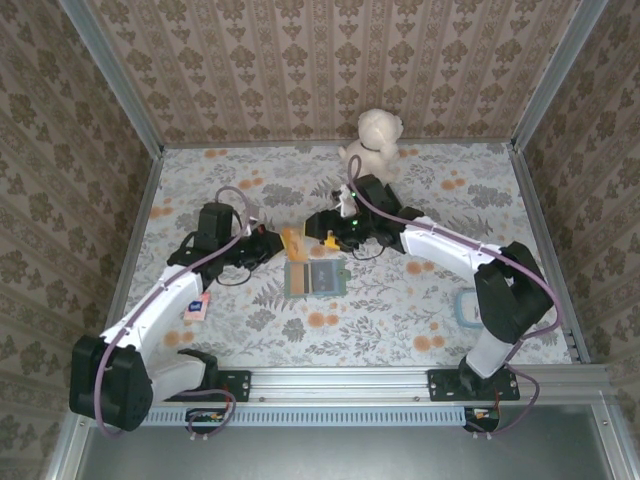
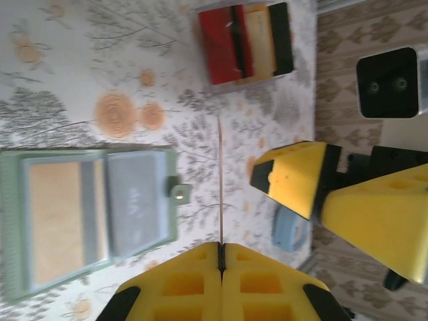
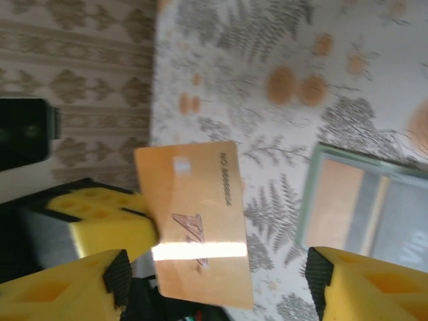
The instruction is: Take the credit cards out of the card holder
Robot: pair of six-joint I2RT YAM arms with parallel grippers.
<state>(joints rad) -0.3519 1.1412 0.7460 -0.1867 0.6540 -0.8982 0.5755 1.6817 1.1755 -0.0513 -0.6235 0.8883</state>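
Risk first: the gold card (image 3: 194, 214) is held by one long edge only, in the air above the counter (image 1: 400, 300), so it could pivot or slip out if the arm swings fast. Right claw (image 3: 217, 271) sits close around the card's free end; pulling away crooked could clip the card and knock it loose. Can't tell if its near finger touches the card edge. The card holder (image 2: 171, 214) lies open and flat on the counter, just below both claws in the top view, nobody holding it. A tan card (image 2: 57, 221) sits in its pocket, grey panel beside it. Judgement: tugging that one out with the holder unpinned could drag the whole holder along.

Left claw (image 2: 221, 249): fingers pressed together, pinching the gold card, seen edge-on as a thin line in its own wrist view. Right claw: spread wide, fingers either side of the card, gripping nothing.
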